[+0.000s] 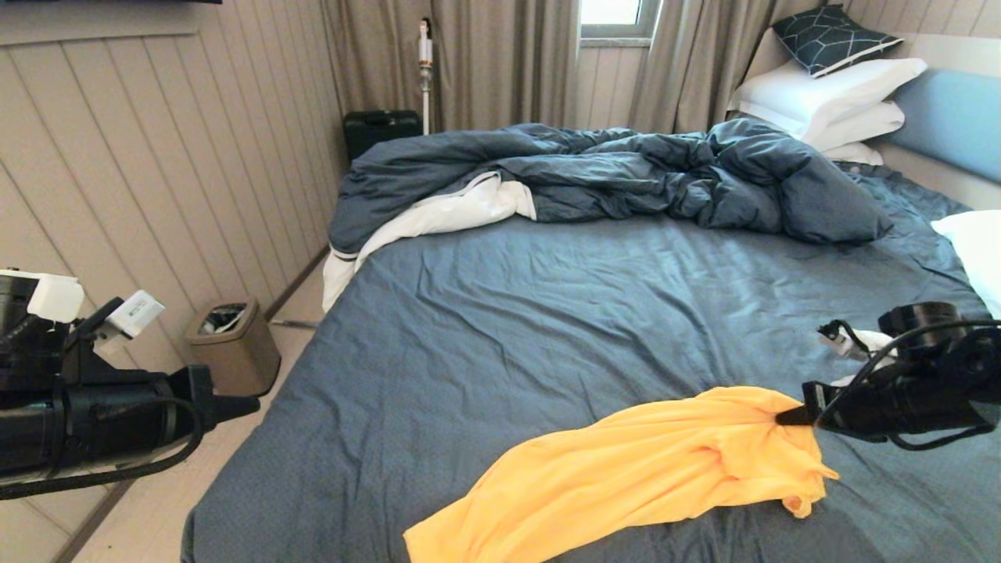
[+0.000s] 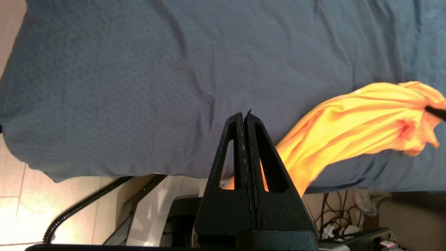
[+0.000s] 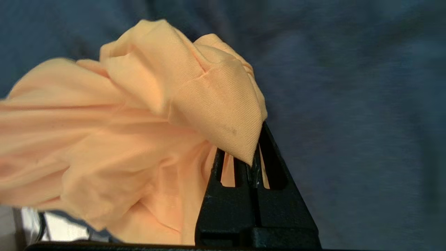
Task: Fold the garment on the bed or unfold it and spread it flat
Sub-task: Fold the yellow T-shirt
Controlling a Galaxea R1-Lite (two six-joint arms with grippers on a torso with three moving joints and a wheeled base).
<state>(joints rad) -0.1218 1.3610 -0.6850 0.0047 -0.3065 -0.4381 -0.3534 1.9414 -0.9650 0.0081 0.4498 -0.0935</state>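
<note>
The yellow-orange garment [image 1: 626, 469] lies bunched in a long strip across the near right part of the bed [image 1: 547, 313], one end hanging over the near edge. My right gripper [image 1: 784, 417] is shut on the garment's far right end and holds that end lifted off the sheet; in the right wrist view the fabric [image 3: 146, 122] drapes over the closed fingers [image 3: 226, 195]. My left gripper [image 1: 252, 405] is shut and holds nothing, raised at the bed's near left part. The left wrist view shows its closed gripper [image 2: 244, 115] before the sheet, with the garment [image 2: 366, 118] to one side.
A crumpled dark blue duvet [image 1: 626, 172] with white lining fills the far half of the bed. White pillows [image 1: 829, 98] are stacked at the headboard, another pillow [image 1: 977, 250] at the right edge. A small bin [image 1: 233, 344] stands on the floor by the left wall.
</note>
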